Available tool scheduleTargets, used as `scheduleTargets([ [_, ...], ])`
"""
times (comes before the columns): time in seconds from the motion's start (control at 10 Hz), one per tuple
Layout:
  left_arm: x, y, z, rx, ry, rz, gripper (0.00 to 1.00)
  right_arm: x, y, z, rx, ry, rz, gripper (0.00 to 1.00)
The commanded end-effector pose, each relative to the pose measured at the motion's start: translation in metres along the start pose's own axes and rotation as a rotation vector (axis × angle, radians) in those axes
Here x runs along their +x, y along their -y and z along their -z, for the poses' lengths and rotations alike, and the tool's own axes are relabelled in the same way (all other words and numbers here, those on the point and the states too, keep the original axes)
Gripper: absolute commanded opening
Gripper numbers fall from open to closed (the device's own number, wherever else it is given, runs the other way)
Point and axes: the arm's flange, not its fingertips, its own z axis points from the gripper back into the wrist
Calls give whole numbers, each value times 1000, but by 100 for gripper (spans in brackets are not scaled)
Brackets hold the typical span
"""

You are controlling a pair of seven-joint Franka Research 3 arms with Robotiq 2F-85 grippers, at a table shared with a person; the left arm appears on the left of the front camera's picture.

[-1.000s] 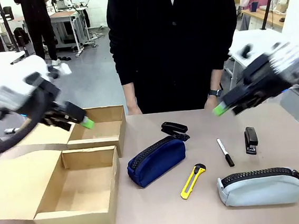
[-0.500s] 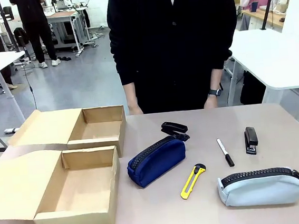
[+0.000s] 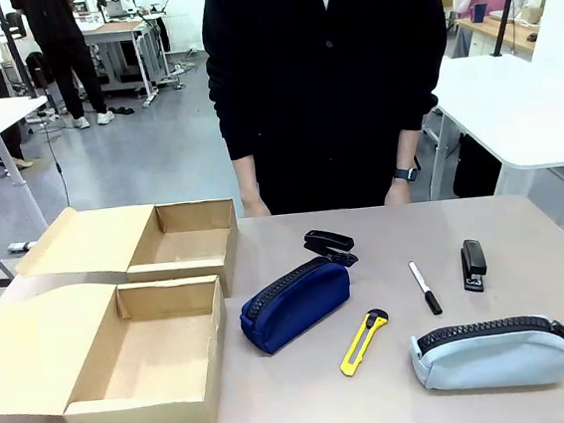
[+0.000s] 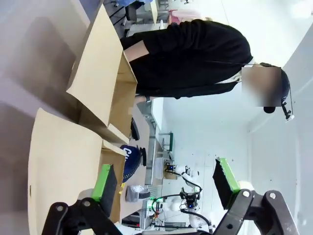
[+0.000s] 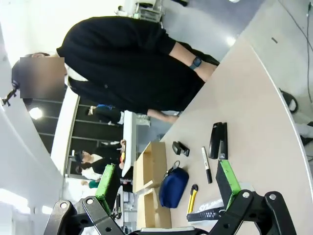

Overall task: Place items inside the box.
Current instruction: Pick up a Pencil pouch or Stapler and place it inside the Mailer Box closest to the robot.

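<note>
Right pincer (image 5: 166, 180) spread wide, pinching nothing, off the right side of the table (image 3: 311, 409) and looking across at the loose things. Left pincer (image 4: 164, 180) likewise spread and empty, out past the left side, sighting along the flap (image 4: 63, 161) of the box (image 3: 142, 422).

Box open on the near left of the table, flap folded out to the left, nothing inside. Smaller box (image 3: 227, 239) just behind it, touching or nearly so; not the target.

All things to pack lying right of the box, well apart from both pincers. Navy pouch (image 3: 296, 303) closest to the box, long axis slanting from near-left to far-right. Black clip-like thing (image 3: 329, 245) just behind it. Yellow knife (image 3: 365, 341) on much the same slant, between the two pouches. Grey pouch (image 3: 491, 353) at near right, lying crosswise, zip up. Marker (image 3: 425, 288) and black stapler (image 3: 474, 264) pointing roughly away, toward the person (image 3: 329, 77) at the far side.

Judged from this: right arm nearer to stapler, marker and grey pouch; left arm nearer to box and navy pouch. For a grab across the navy pouch, wrist to be turned until the fingers straddle its slant. Nothing packed yet.
</note>
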Motion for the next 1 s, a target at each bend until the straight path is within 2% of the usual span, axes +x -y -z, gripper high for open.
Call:
scheduleTargets([
  [0.0, -9, 16, -1, 19, -66, 69, 100, -4, -18, 6, 18, -36, -52, 100],
  [0.6, -9, 16, -1, 19, -66, 69, 100, -9, -20, 9, -1, -48, -27, 100],
  [0.7, -9, 16, -1, 19, -66, 69, 100, -20, -41, 32, -85, -82, -95, 100],
  [0.9, -9, 16, -1, 19, -66, 69, 100, -44, -69, 92, -249, -232, -195, 100],
])
